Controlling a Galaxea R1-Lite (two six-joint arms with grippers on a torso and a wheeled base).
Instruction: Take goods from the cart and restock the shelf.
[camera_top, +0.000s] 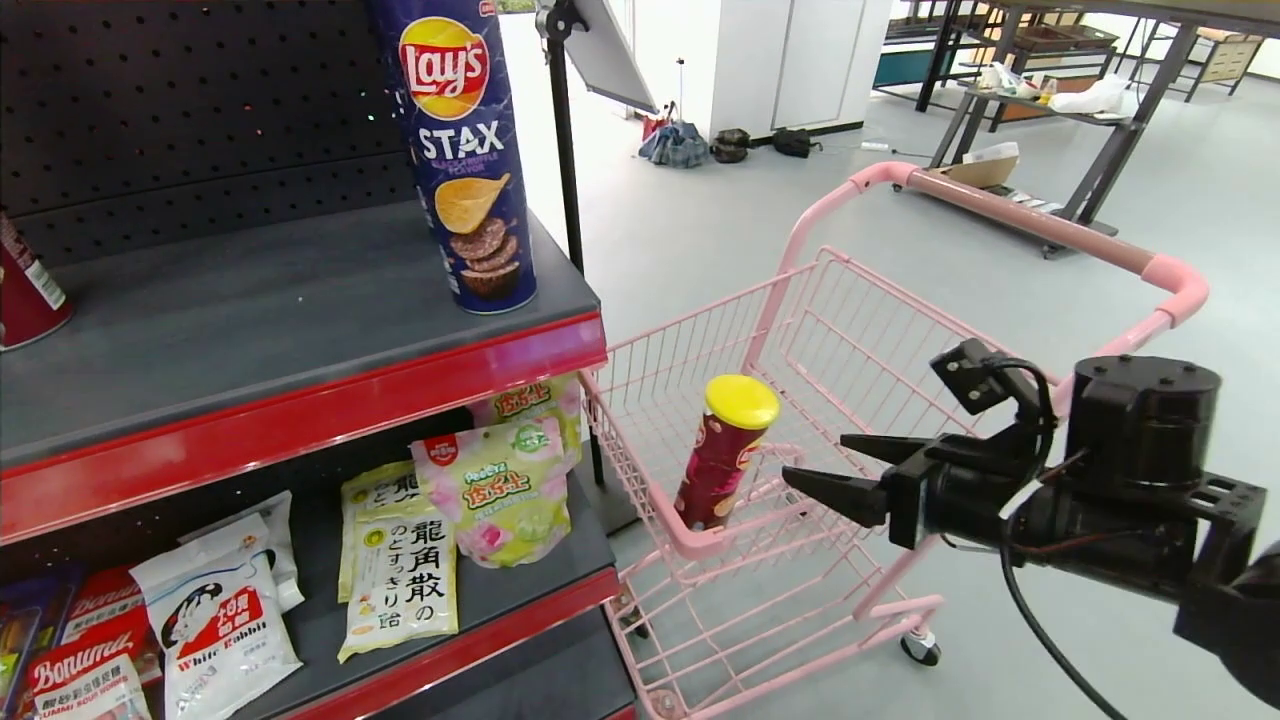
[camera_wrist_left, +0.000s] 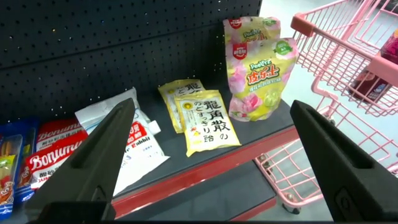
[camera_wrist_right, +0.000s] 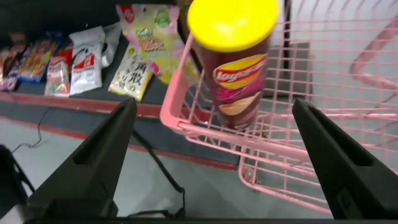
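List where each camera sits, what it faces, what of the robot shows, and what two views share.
Head: on the robot's head, looking forward and down at shelf, cart and can; the open right gripper shows.
Left wrist: on the left arm, facing the lower shelf's bags; the open left gripper frames them.
Right wrist: on the right arm, facing the can in the cart; right gripper shows.
Shared: head and right wrist both show can and cart.

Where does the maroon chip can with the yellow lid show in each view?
Head view: maroon yellow-lidded chip can, mid-picture, standing in the pink wire cart's corner nearest the shelf.
Left wrist view: a dark red patch behind the cart's wires, probably the can.
Right wrist view: the can standing just inside the cart's rim.
Shared landmark: the cart's pink rim.
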